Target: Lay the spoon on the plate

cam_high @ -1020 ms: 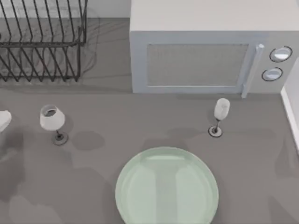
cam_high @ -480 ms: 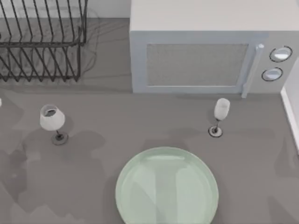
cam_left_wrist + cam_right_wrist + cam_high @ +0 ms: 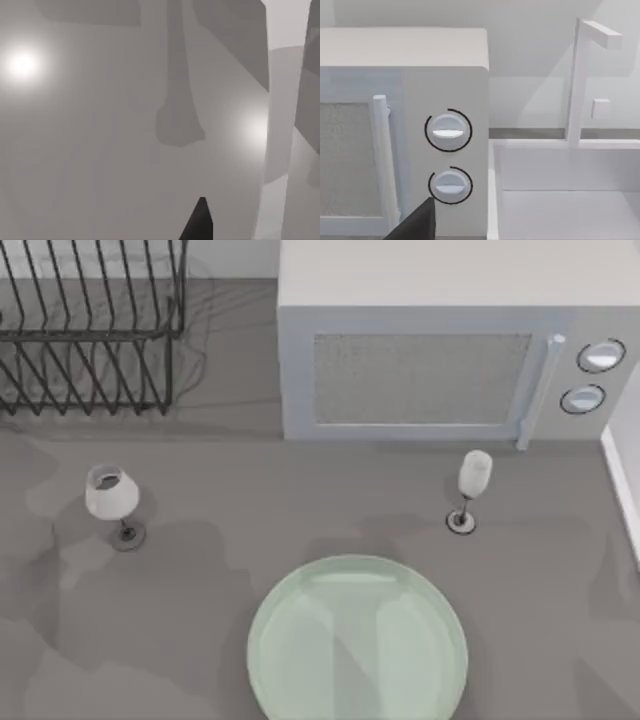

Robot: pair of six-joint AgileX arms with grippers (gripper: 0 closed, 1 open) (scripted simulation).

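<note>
The one pale green plate (image 3: 356, 640) lies bare and flat on the table (image 3: 200, 640) in front of the microwave (image 3: 420, 370), open to take a spoon from above, while two stemmed wine glasses stand clear of it, one (image 3: 110, 495) to its left and one (image 3: 473, 480) just in front of the microwave door. One wire dish rack (image 3: 90, 330) sits left of the microwave. A dark fingertip of the left claw (image 3: 199, 222) and of the right claw (image 3: 417, 225) pokes into each wrist view; I cannot tell how either is set, nor where the spoon is.

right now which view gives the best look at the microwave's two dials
The right wrist view: the microwave faces it close up, with the upper dial and lower dial large beside the door handle. The top view has the same dials small, at the microwave's right end. The left wrist view offers grey surface and shadows.
</note>
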